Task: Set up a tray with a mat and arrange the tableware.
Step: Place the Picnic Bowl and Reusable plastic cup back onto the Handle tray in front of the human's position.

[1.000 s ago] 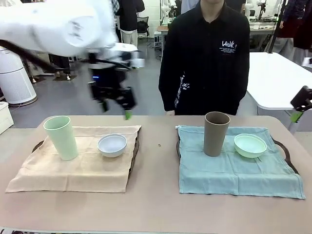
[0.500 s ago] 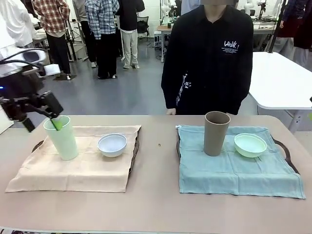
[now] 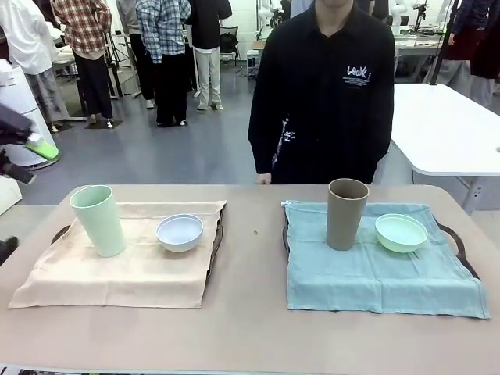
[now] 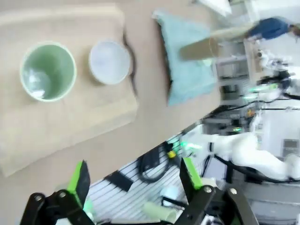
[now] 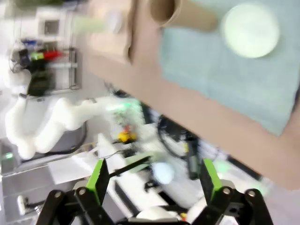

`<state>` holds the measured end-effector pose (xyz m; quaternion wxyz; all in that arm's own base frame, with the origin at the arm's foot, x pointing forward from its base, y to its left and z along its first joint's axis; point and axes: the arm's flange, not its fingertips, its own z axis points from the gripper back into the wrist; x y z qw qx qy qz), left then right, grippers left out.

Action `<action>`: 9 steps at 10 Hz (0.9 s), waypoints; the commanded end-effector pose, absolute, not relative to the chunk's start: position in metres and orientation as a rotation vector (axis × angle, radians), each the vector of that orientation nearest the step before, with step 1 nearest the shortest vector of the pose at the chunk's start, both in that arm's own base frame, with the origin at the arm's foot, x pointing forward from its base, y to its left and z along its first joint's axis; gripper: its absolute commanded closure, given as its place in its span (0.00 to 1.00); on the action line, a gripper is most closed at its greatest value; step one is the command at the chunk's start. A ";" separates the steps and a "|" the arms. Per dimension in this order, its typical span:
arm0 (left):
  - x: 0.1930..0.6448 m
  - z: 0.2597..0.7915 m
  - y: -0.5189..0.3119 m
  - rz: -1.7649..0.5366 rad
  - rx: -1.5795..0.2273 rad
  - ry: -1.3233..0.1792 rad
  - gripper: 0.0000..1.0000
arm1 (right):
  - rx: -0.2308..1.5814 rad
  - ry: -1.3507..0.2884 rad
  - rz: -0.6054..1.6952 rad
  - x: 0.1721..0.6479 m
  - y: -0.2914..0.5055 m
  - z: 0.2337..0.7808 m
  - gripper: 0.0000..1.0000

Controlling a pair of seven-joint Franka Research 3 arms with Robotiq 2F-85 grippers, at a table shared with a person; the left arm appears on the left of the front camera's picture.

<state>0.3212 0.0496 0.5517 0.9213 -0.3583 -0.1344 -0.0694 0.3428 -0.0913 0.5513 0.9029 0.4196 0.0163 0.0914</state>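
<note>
Tableware sits set on both mats; left gripper (image 4: 133,180) has pulled back off tabletop (image 3: 250,234), open & empty, right gripper (image 5: 152,180) same, so job looks done.

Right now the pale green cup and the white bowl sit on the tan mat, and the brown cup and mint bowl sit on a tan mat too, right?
Not quite. The pale green cup and white bowl do sit on the tan mat, but the brown cup and mint bowl sit on a light blue mat, as the front view shows.
</note>
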 end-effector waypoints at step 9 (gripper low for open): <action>0.337 0.521 0.043 -0.128 -1.617 -0.400 0.00 | 1.623 0.013 -0.141 0.353 -0.129 0.477 0.00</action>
